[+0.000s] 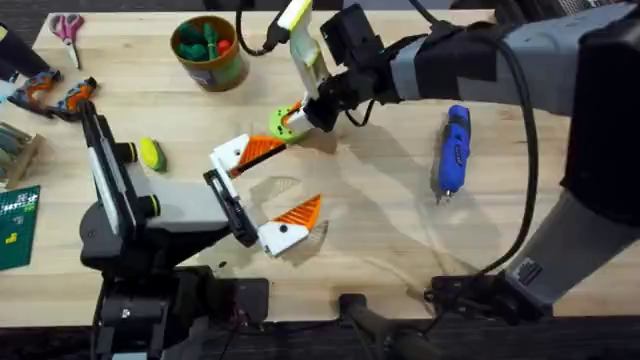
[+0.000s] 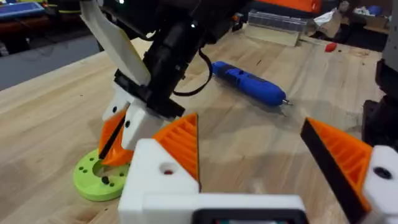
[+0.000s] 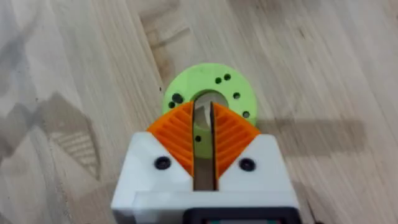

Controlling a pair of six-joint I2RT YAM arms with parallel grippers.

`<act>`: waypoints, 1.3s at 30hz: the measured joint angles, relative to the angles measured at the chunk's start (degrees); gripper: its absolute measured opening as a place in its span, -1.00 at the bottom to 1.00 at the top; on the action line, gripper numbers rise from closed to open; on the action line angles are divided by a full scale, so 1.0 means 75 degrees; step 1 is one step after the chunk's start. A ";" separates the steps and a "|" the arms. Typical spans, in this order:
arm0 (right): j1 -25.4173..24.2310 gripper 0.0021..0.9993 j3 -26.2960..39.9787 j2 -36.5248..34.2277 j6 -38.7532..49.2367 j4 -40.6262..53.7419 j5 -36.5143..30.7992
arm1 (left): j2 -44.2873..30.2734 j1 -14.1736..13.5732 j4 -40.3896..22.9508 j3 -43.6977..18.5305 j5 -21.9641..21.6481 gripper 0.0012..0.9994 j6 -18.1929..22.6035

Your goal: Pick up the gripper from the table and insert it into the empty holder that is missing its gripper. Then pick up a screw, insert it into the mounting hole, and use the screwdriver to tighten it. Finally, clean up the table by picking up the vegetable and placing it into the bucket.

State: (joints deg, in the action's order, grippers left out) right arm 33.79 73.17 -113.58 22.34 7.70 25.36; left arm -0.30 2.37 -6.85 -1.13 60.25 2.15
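Hovering over the green disc [image 3: 208, 93], right gripper [image 3: 203, 127] nearly closed, empty, left gripper [image 1: 268, 195] wide apart, empty.

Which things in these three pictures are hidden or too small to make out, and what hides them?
- Overhead view: the right gripper covers most of the bright green ring-shaped plastic disc.
- Right wrist view: the same gripper hides the disc's near half.
- Overhead view: the things inside the short round olive-green and tan bucket are too small to name.
- Overhead view: the bright blue pen-shaped screwdriver has a tip too thin to make out.
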 joint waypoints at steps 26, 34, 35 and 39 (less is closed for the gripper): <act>0.0412 0.41 0.0000 -0.0002 -0.0001 -0.0090 0.0058 | -0.0001 0.0000 -0.0003 0.0000 0.0000 0.97 0.0000; 0.0409 0.41 0.0000 -0.0009 -0.0004 -0.0087 0.0055 | -0.0003 0.0000 -0.0001 0.0000 0.0000 0.97 0.0000; 0.0409 0.42 0.0000 -0.0008 -0.0002 -0.0093 0.0055 | -0.0003 0.0000 -0.0003 0.0000 0.0000 0.97 0.0000; 0.0409 0.35 0.0000 -0.0008 -0.0002 -0.0150 0.0055 | -0.0003 0.0000 -0.0002 0.0000 0.0000 0.97 0.0000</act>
State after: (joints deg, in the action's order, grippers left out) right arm 36.86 73.17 -113.65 22.32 6.58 25.78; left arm -0.32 2.37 -6.87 -1.13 60.25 2.15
